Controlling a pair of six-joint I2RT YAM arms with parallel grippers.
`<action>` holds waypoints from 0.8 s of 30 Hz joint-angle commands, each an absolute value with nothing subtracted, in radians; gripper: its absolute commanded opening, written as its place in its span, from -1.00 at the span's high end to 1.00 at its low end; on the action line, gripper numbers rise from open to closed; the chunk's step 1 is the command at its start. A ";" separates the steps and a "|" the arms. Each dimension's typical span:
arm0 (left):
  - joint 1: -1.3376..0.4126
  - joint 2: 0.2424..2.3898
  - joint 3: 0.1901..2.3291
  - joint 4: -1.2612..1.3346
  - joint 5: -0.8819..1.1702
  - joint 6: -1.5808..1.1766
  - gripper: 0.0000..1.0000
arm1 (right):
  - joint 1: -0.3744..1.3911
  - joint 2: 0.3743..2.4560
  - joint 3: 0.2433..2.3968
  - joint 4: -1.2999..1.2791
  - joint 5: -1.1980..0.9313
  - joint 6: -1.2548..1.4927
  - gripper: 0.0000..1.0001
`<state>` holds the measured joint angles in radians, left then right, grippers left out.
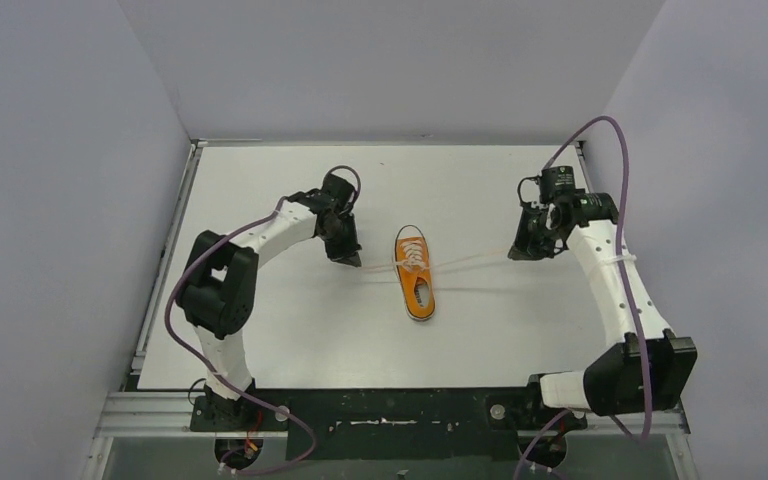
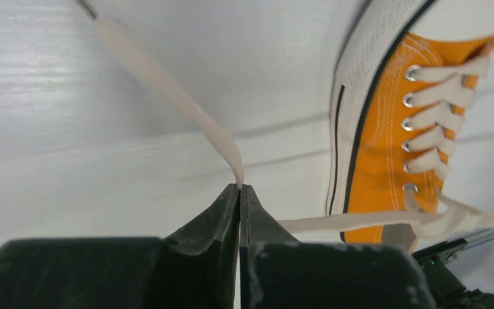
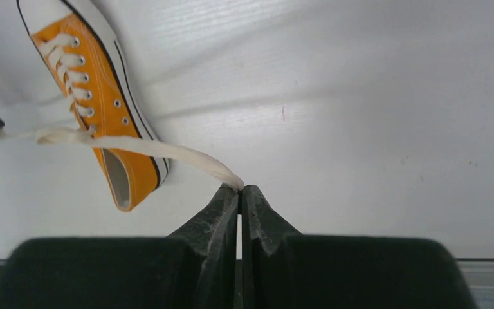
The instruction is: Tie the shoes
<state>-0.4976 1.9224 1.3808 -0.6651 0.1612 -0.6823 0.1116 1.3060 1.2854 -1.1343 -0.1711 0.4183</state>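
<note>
at the near edge a grey metal rail (image 1: 150, 415) carries both arm bases, and purple cables (image 1: 601, 119) loop off the white arms. further out on the flat white surface (image 1: 300, 335) lies the small orange low-top canvas sneaker (image 1: 417, 285) with white rubber sole and toe cap. it rests on its sole roughly midway between the arms, open heel toward the bases and toe cap toward the far wall. its long white laces (image 1: 470, 262) run through silver eyelets, cross once just above the top pair, and lead away sideways, one to each side, drawn fairly straight. the left end effector (image 1: 346, 257) sits near the sneaker's left side, black fingers pressed together on the left-hand lace, whose spare tail runs on past the fingertips in the left wrist view. the right end effector (image 1: 520, 250) is well apart from the sneaker on the right, its fingers likewise pinching the end of the right-hand lace, which passes over the shoe's side. beyond, pale lilac-grey walls (image 1: 390, 60) enclose the surface on three sides.
</note>
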 commanded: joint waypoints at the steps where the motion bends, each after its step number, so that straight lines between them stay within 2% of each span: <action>1: -0.508 1.812 1.353 -0.634 0.202 -0.584 1.00 | 0.039 1.414 1.346 -0.937 -0.148 0.391 1.00; 6: -0.480 1.809 1.317 -0.692 0.185 -0.580 1.00 | -0.080 1.524 1.322 -0.889 -0.031 0.423 1.00; 10: -0.447 1.816 1.285 -0.689 0.188 -0.532 1.00 | -0.103 1.593 1.263 -0.759 -0.012 0.397 1.00; 14: -0.427 1.823 1.267 -0.719 0.177 -0.501 1.00 | -0.142 1.654 1.261 -0.733 0.080 0.407 1.00; 24: -0.409 1.829 1.121 -0.680 0.168 -0.491 1.00 | -0.237 1.703 1.126 -0.633 0.266 0.494 1.00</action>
